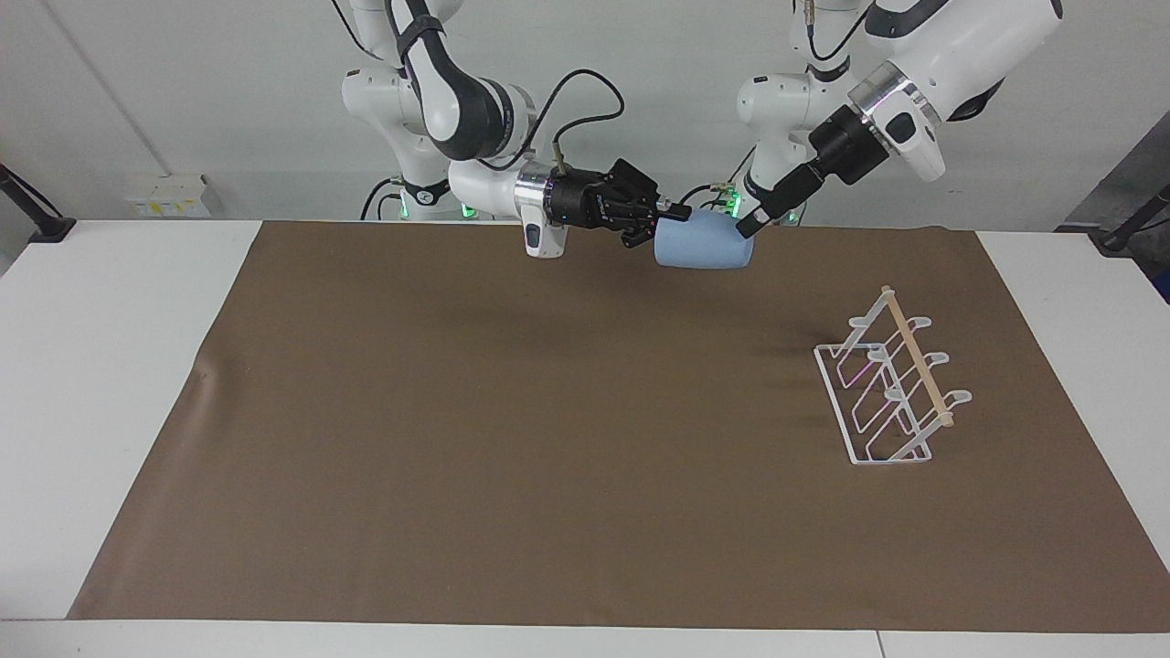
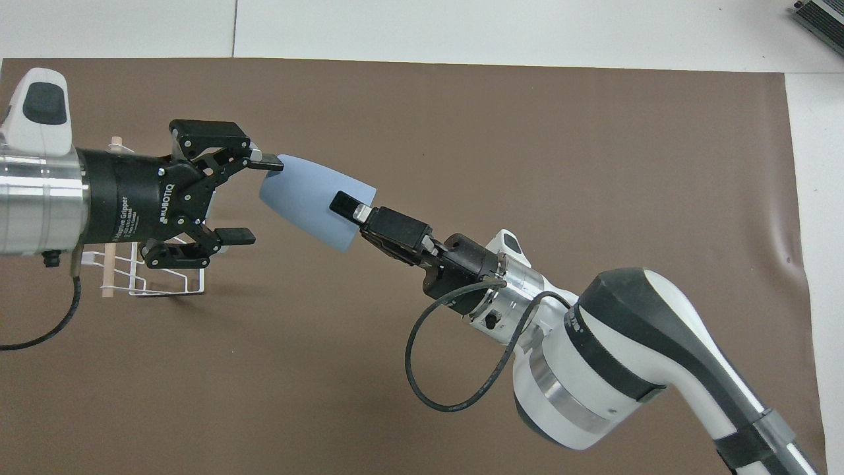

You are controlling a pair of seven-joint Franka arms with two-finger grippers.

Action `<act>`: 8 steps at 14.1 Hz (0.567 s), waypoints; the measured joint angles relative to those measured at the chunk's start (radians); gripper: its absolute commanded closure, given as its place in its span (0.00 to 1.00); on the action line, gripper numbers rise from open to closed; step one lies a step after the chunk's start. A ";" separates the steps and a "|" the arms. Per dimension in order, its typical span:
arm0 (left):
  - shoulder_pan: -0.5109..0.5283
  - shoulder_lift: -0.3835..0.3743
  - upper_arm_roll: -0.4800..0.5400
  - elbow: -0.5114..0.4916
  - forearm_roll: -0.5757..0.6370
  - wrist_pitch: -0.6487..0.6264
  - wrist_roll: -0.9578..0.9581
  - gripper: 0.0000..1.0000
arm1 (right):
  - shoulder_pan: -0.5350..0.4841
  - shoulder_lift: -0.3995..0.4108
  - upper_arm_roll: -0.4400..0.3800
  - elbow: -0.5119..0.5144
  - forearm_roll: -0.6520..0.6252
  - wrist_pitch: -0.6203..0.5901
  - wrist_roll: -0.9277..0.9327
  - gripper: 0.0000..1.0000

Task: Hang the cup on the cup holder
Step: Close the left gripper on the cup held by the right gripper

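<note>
ROBOTIQ-marked left pincer (image 2: pixel 254 198) open by cup (image 2: pixel 310 204)

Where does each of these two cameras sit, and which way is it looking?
Facing view: high across the table, looking at both arm bases; the right gripper holds the cup, the left gripper open beside it.
Overhead view: above the robots' end, looking steeply down; forearms and grippers only.
Shared: the cup, both grippers, the cup holder on the brown mat.
</note>
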 measured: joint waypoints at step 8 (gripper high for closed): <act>-0.087 0.030 -0.002 -0.032 0.031 0.133 0.075 0.00 | 0.000 0.000 0.001 0.000 -0.001 0.037 0.000 1.00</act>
